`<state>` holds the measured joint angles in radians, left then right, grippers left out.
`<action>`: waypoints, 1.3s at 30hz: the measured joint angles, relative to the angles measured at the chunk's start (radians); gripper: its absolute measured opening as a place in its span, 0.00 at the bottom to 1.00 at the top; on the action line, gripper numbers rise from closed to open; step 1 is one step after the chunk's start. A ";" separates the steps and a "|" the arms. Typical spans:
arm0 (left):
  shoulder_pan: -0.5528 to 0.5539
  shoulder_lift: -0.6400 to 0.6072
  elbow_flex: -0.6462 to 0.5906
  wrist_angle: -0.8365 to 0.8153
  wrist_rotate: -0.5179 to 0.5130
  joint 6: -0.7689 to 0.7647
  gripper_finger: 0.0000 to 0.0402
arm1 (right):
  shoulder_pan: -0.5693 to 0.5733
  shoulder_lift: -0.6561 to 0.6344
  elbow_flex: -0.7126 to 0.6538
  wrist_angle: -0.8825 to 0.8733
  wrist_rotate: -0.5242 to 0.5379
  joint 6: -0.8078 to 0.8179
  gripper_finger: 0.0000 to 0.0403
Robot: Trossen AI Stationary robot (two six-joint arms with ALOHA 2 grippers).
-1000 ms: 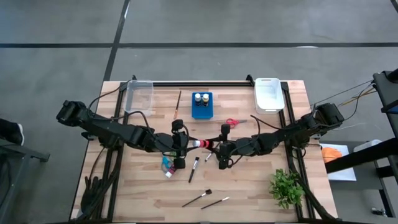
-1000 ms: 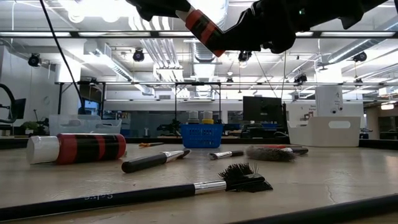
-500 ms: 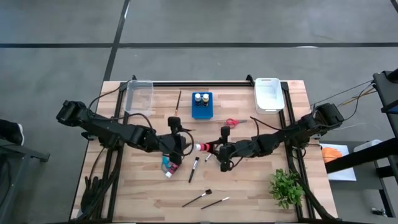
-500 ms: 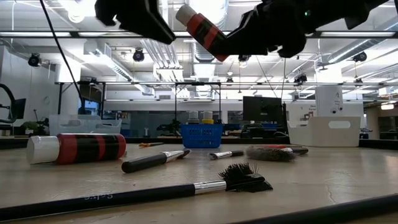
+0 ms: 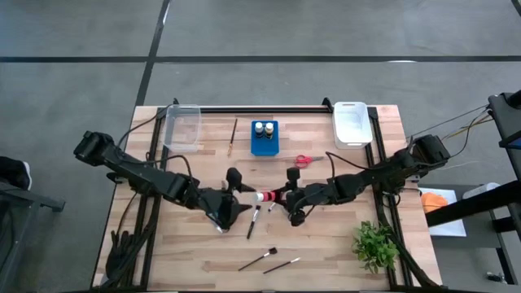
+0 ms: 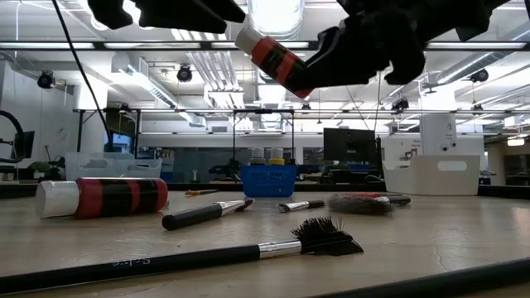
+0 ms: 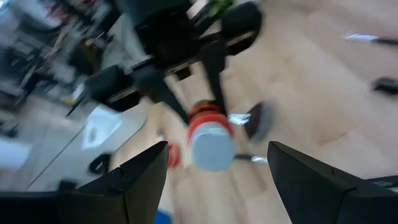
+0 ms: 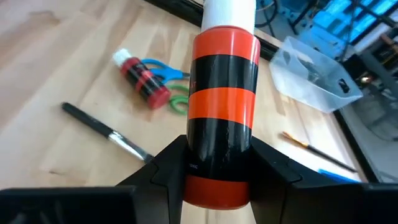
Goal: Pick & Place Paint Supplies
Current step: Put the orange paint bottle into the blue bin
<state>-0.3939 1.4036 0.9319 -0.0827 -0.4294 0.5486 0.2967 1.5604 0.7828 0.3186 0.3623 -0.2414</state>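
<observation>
Handover looks done: the left gripper has let go and backed off with jaws wide, leaving the red-and-black paint bottle clamped in the right gripper above the tabletop.

One camera looks straight down on the whole table. Another sits at tabletop level, facing the room. Each wrist camera looks closely past its own jaws; both catch the striped paint bottle between the two arms.
</observation>
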 joint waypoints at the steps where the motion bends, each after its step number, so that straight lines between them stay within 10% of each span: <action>1: 0.000 0.000 -0.005 0.014 0.025 0.006 0.70 | 0.000 0.000 0.010 -0.013 -0.001 0.004 0.31; 39: 0.011 0.000 -0.074 0.191 0.038 0.073 0.44 | 0.000 -0.002 0.059 -0.043 -0.059 0.026 0.31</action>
<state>-0.3832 1.4036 0.8577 0.1086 -0.3912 0.6212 0.2966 1.5589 0.8417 0.2760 0.3035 -0.2157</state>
